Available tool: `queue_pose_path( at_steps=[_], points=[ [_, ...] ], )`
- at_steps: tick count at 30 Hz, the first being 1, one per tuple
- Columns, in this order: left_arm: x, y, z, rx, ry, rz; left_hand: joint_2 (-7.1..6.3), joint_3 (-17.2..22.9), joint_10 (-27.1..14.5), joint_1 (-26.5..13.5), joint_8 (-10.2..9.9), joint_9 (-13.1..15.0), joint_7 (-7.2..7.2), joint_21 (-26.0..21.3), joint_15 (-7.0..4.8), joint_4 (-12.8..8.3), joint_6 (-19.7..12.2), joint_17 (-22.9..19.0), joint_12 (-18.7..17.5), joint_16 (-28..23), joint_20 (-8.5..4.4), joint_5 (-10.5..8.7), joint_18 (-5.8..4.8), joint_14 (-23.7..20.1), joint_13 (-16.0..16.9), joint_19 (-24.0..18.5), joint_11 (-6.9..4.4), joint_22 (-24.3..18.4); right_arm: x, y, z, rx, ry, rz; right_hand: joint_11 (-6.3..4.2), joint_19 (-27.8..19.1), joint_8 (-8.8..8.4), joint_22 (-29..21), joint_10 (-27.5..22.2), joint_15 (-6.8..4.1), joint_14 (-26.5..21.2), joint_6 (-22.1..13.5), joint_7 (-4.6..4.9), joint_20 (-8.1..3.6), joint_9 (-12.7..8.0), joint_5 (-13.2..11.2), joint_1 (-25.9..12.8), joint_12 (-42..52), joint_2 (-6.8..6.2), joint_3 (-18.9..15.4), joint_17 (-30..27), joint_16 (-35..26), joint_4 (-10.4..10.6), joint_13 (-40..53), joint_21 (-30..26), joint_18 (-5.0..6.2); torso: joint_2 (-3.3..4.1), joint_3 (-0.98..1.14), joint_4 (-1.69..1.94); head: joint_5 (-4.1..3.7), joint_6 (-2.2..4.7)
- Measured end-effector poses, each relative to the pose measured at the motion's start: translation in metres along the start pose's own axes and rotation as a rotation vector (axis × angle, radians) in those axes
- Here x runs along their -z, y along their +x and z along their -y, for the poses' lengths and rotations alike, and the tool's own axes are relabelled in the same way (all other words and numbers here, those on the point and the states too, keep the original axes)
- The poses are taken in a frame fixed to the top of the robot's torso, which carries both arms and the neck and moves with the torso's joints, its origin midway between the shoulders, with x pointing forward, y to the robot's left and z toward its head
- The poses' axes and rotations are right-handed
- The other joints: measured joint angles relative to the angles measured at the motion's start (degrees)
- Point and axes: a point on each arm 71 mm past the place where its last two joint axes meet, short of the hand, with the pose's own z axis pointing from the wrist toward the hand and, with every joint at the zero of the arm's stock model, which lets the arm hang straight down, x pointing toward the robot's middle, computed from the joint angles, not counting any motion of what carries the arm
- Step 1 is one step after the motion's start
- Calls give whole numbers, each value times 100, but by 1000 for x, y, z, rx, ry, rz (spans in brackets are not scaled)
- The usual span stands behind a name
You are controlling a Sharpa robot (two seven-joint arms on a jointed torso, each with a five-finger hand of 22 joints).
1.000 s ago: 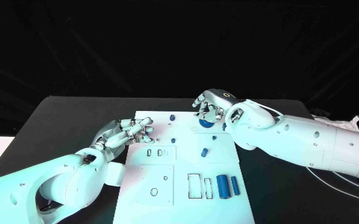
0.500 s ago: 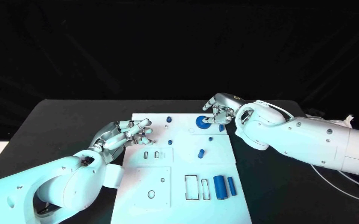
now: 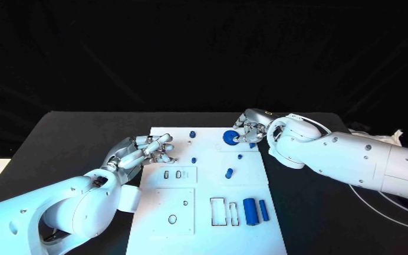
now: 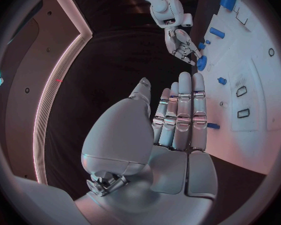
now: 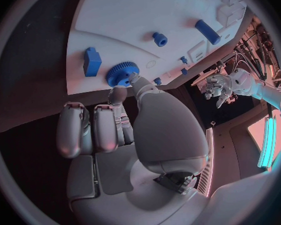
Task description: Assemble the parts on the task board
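A: Task board point(image 3: 204, 208) — white plate, lying flat mid-table, long side running away from the robot. Blue gear point(image 3: 229, 137) sits near its far right corner.

B: Contact on the gear?

A: Right hand point(image 3: 249, 126) is on it. In the right wrist view the thumb and one finger tip meet the toothed rim of the gear point(image 5: 121, 74); the other fingers point(image 5: 72, 130) are curled down beside each other, off the part. A blue block point(image 5: 92, 61) lies just beside the gear on the board.

B: Lifted or seated?

A: Cannot tell — the gear looks flat against the board, but the underside is hidden.

B: Other parts?

A: A fat blue cylinder point(image 3: 250, 211) and a thinner blue bar point(image 3: 263, 210) lie side by side near the board's near right edge, next to two empty rectangular slots point(image 3: 226, 211). A small blue peg point(image 3: 229, 173) lies mid-board; smaller blue studs dot the far half.

B: Left hand?

A: Left hand point(image 3: 144, 150) is at the board's left edge, far half. Fingers point(image 4: 181, 110) pressed together, fairly straight, thumb alongside; nothing held. The tips do not touch the board.

B: Table?

A: Black table point(image 3: 76, 137) all around the board.
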Motion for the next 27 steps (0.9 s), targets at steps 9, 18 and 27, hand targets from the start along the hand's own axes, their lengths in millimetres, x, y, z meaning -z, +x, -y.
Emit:
queue_pose_path(
  at_steps=[9, 18, 27],
  points=[
    [0, -1, 0, 0, -2, 1, 0, -17, 0, 0, 0, 6, 0, 0, 0, -16, 0, 6, 0, 0, 0, 0, 0, 0, 4, 0, 0, 0, -3, 5, -3, 4, 1, -20, -1, 0, 45, 46, 62, 0, 0, 22, 22, 0, 14, 0, 0, 250, 0, -79, 63, 55, 79, 268, 43, 0, 3, 0, 0, 9, -35],
    [0, -1, -1, 0, -9, 3, 105, 50, 0, 106, 0, 13, 0, 0, 0, -83, 0, 40, 0, 0, 0, 0, 0, 0, 19, 0, 0, 12, -5, 8, -8, 9, -7, -27, -1, 0, 45, 66, 62, 0, 0, 22, 21, 0, 19, 23, 0, 325, 0, -134, 82, 77, 134, 387, 43, 0, 5, -3, 1, -37, -31],
    [0, -1, -1, -1, -15, 4, 136, 71, 0, 136, -27, 19, 0, 0, 0, -104, 0, 58, 0, 0, 0, 0, 0, 0, 24, 0, 0, 17, -8, 7, -8, 12, -4, -25, -1, 21, 67, 102, 62, 0, 0, 22, 21, 21, 23, 23, -70, 371, 70, -164, 122, 122, 231, 474, 65, 0, 5, -3, 7, -42, -59]
  ],
)
